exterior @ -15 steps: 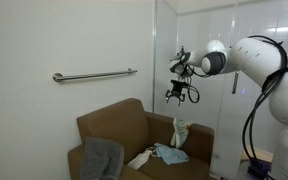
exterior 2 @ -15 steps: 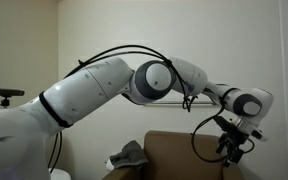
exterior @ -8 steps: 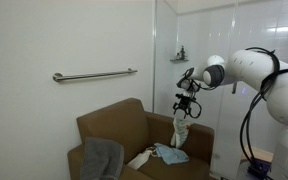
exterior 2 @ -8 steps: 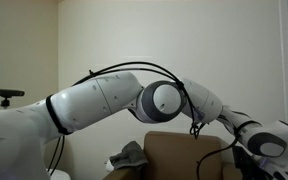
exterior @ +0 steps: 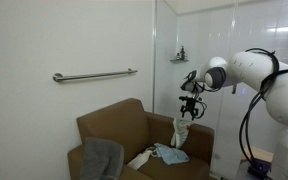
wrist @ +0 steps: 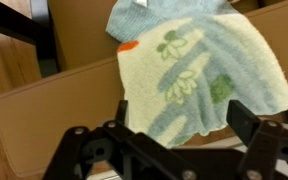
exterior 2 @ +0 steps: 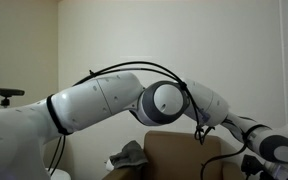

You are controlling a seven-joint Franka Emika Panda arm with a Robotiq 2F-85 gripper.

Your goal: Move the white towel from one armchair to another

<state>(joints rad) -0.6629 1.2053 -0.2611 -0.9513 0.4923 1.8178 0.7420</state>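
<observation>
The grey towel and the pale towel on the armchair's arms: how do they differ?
Colour: the grey towel is dark grey; the pale towel is whitish, with green leaf prints in the wrist view. Shape: the grey towel spreads broad; the pale towel looks narrow, bunched. Place: the pale towel lies under the gripper; the grey towel is on the other arm. Both drape over arms of one armchair.

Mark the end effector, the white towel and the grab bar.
end effector (exterior: 189, 114): in an exterior view, midway between its fingertips.
white towel (exterior: 181, 133): in an exterior view, on the middle of the draped cloth.
grab bar (exterior: 94, 75): in an exterior view, on the middle of the rail.
</observation>
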